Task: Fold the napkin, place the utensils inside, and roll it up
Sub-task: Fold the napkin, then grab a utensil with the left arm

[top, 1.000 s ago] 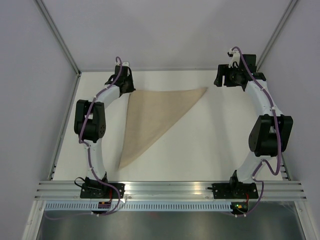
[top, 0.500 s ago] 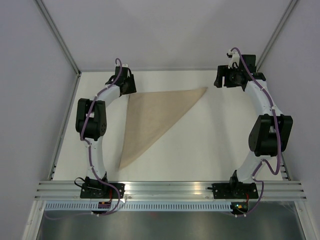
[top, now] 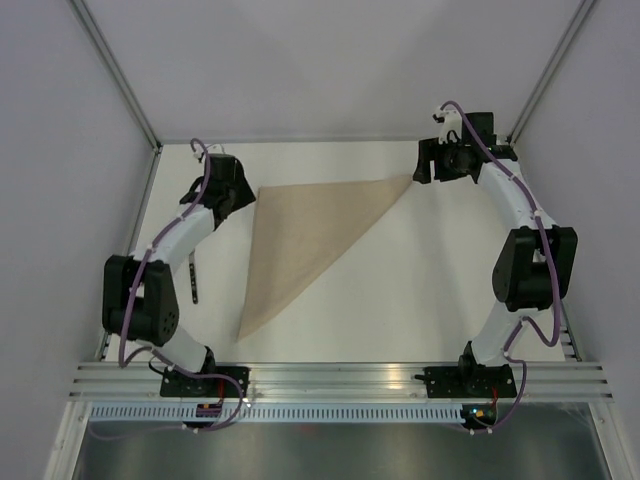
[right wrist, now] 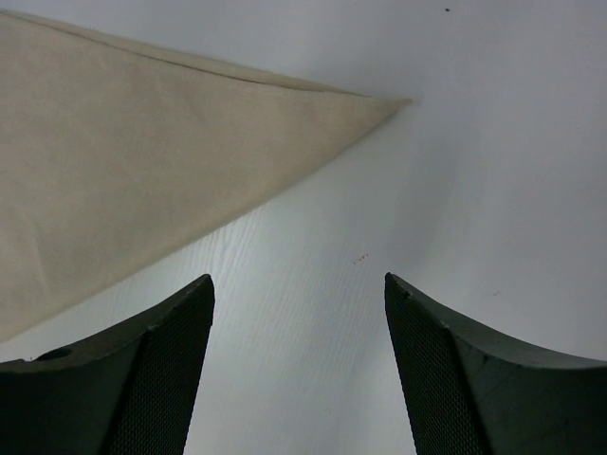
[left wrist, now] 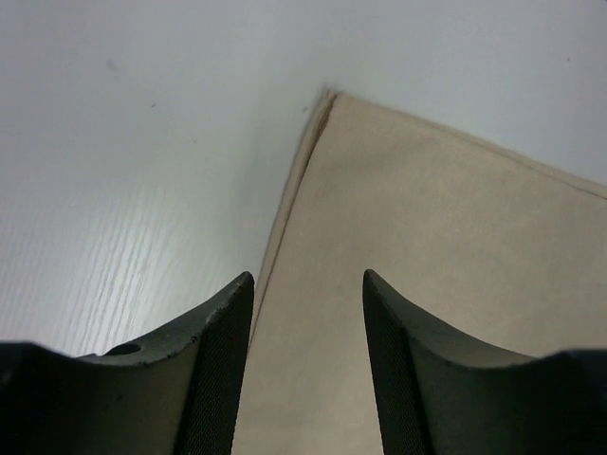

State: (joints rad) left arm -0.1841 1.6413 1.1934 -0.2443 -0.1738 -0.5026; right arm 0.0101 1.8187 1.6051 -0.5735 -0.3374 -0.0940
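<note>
Left arm swung outward, elbow low; left pincer (left wrist: 308,282) and right pincer (right wrist: 299,284) stood spread, each near a far napkin (top: 300,235) corner.

Looking like robotics lab test cell. White tabletop (top: 430,290) sitting inside plain pale wall panels (top: 330,70), aluminium struts (top: 114,70) running up corners. Left arm (top: 180,232) and right arm (top: 505,185) standing bolted on slotted aluminium rail (top: 340,375) at near edge, purple cables (top: 480,130) trailing along links. Perforated metal strip (top: 340,411) lying below rail.

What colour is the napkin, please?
The napkin is plain tan, clearest in the left wrist view.
</note>
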